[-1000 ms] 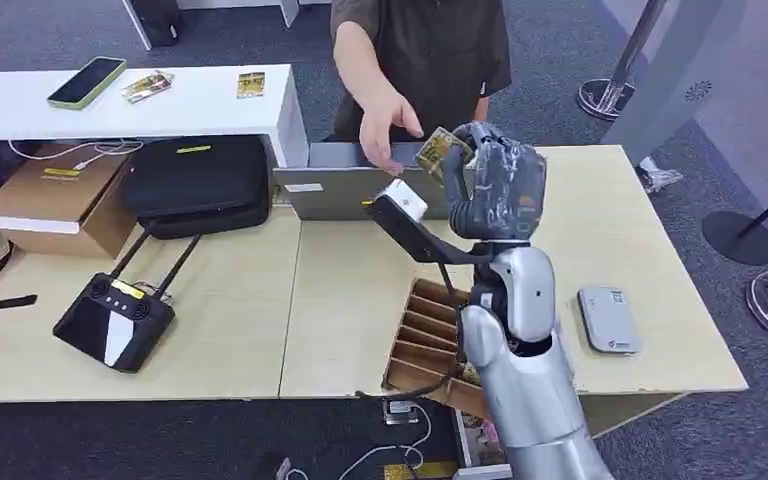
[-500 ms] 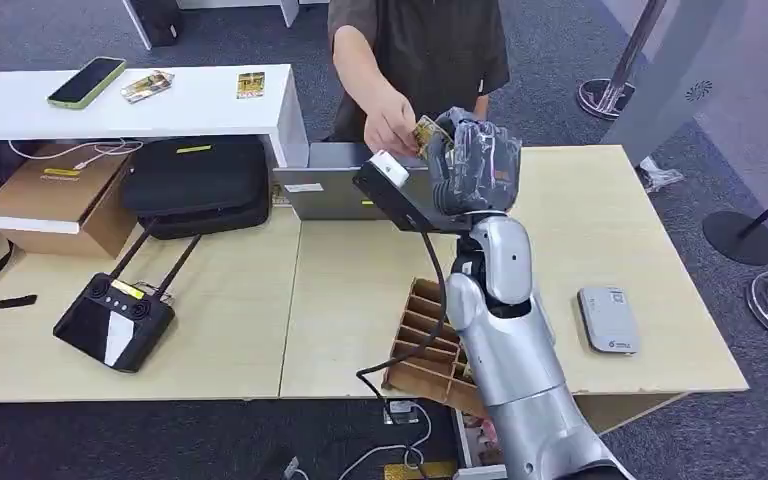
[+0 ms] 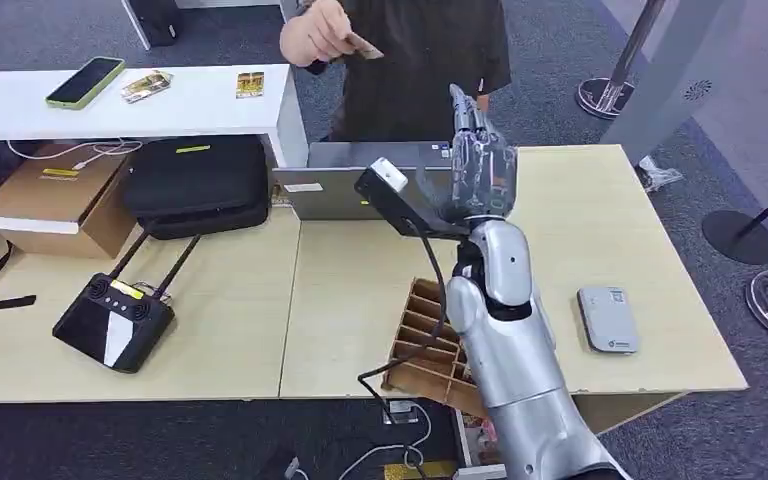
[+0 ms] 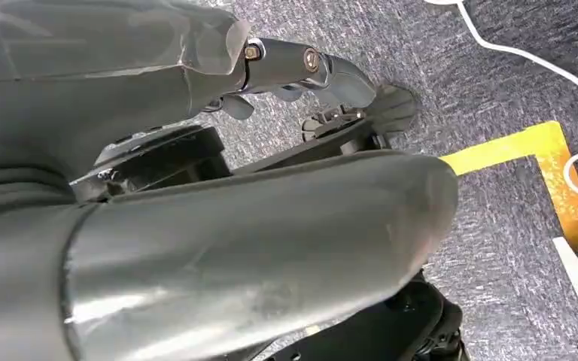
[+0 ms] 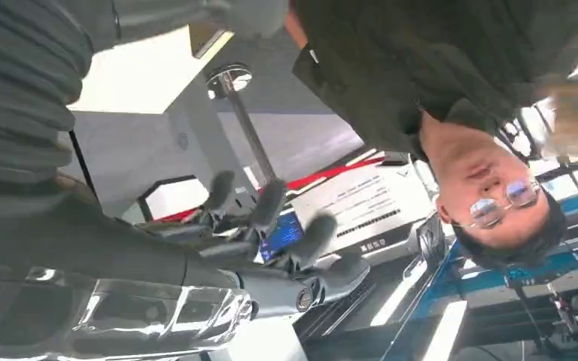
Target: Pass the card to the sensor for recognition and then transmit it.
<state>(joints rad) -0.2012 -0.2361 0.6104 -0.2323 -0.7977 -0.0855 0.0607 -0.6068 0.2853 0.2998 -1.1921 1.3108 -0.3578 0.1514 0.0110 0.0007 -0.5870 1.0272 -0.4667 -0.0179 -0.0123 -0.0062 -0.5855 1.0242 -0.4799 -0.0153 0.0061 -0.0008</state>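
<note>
Card (image 3: 364,47) in person's hand (image 3: 315,30), above white shelf; my right hand (image 3: 480,165) raised, fingers spread, empty; left hand (image 4: 196,188) state unclear; cardboard divider tray (image 3: 425,335) contents indiscernible.

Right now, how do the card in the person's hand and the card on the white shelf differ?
The held card is lifted in the air, pinched in the person's hand; the shelf card lies flat, untouched, on the white shelf. The held card looks tilted and blurred; the shelf card shows its face. Both look gold-toned.

Small brownish card (image 3: 363,47) pinched in a person's raised hand (image 3: 315,30), grey sensor (image 3: 608,319) flat on the table's right side
</note>
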